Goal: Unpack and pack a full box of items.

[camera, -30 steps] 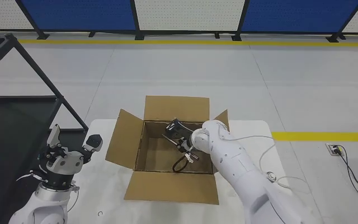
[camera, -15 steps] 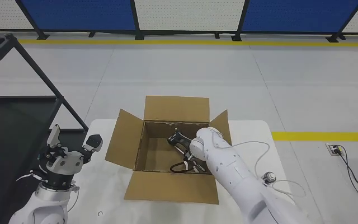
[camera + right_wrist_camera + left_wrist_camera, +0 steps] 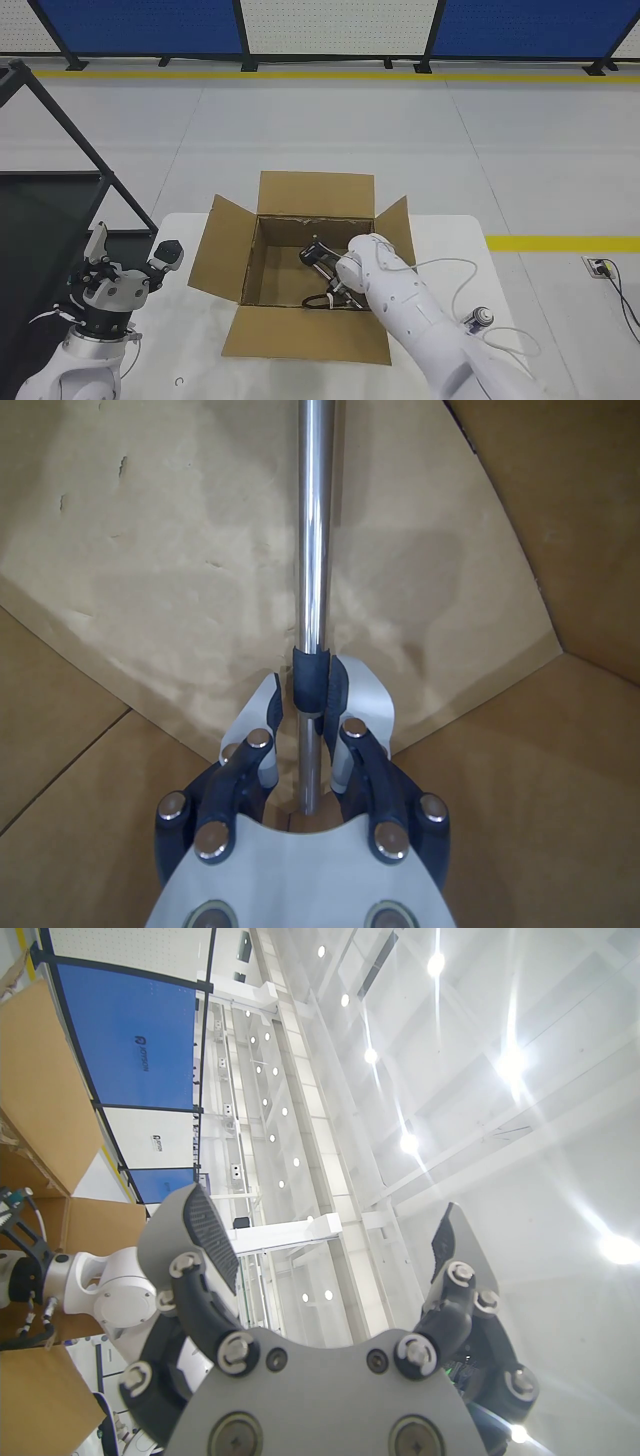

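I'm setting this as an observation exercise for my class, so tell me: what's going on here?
The right gripper is down inside the open cardboard box. Its jaws are partly open around a shiny metal rod, at its black-wrapped section, and the rod runs out ahead over the box floor. The left gripper sits off to the side of the box, pointed upward, with its jaws open and holding nothing. This moment alone doesn't show whether the rod is going in or coming out.
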